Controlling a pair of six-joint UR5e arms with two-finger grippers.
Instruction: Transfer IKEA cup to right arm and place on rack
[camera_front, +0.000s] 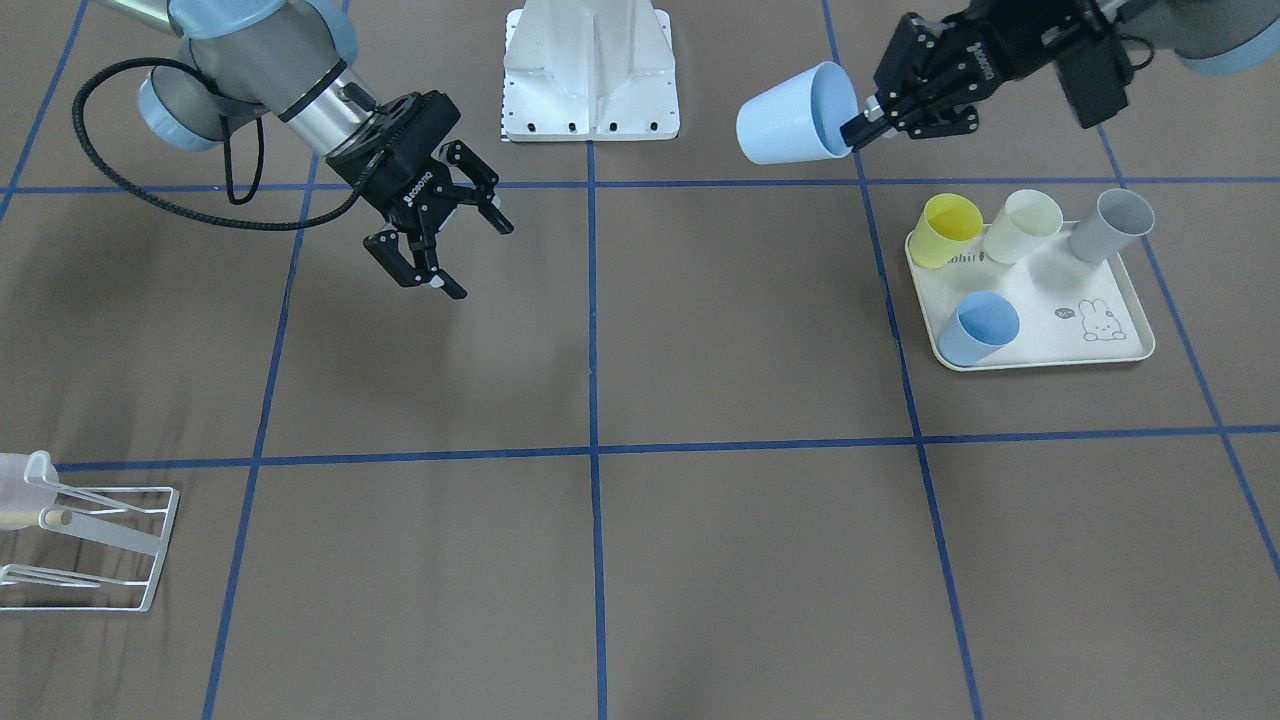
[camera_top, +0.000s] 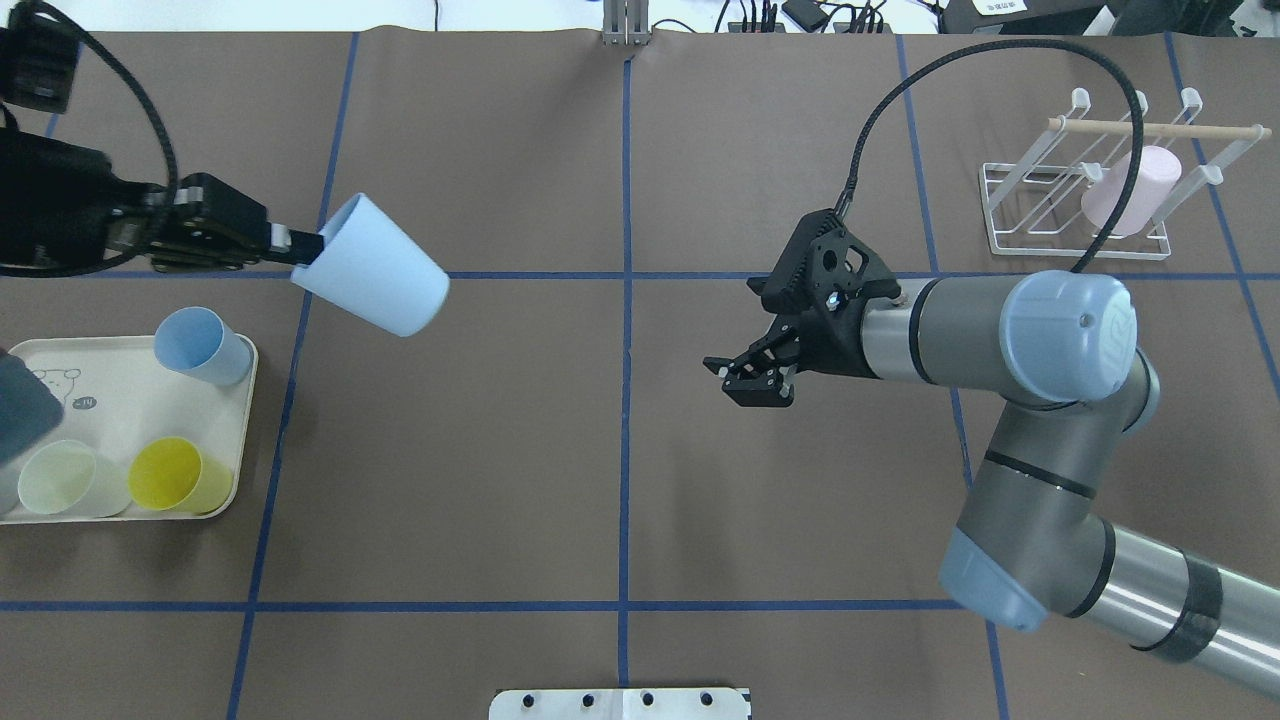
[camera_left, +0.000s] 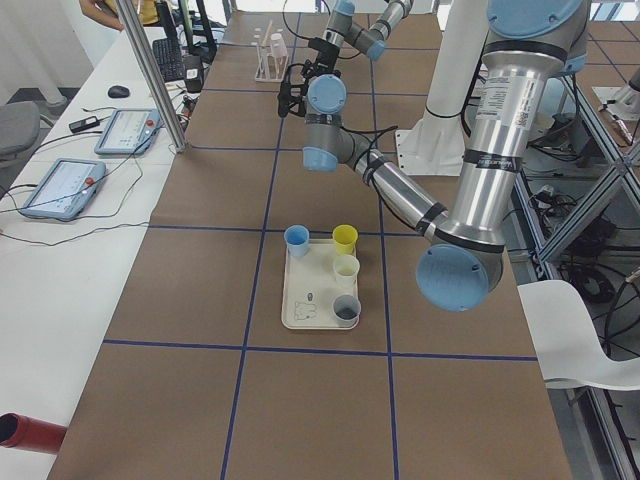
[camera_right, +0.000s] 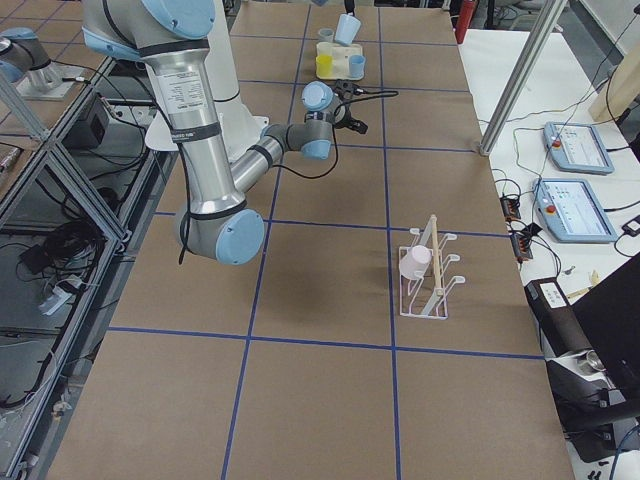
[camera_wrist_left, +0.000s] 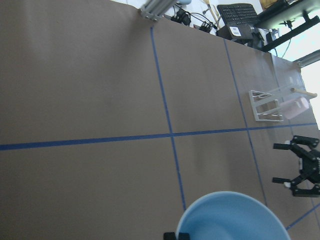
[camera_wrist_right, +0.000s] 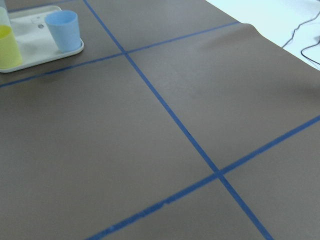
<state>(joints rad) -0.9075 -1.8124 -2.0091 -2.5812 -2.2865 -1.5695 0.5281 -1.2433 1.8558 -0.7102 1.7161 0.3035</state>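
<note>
Front-facing: my left gripper (camera_front: 858, 128) is clenched on the rim of the pale-blue IKEA cup (camera_front: 790, 115), one finger inside the mouth and one outside. The cup hangs on its side above the worktop (camera_front: 700, 350), base pointing toward my right gripper (camera_front: 478, 258). The right gripper is spread wide, holds nothing and is well apart from the cup. On the left gripper's side sits the cream tray (camera_front: 1120, 350) with a yellow cup (camera_front: 948, 230), cream cup (camera_front: 1022, 226), grey cup (camera_front: 1110, 225) and blue cup (camera_front: 978, 328). The rack (camera_front: 120, 545) is at the view's lower-left corner.

Overhead: IKEA cup tilted, base lower than rim. The centre tape line lies between it and the right gripper. The rack is beyond the right arm, with a pink cup (camera_top: 1130, 190) resting on its bars under the wooden rod.

Exterior left: tray with four cups upright; grippers too small to judge.

Exterior right: rack upright near the operators' edge, pink cup in it; IKEA cup small at the far end, over the tray.

Left wrist: IKEA cup's mouth fills the lower edge; right gripper, open, and rack beyond.

Right wrist: worktop, tape lines, tray corner with the blue and yellow cups
</note>
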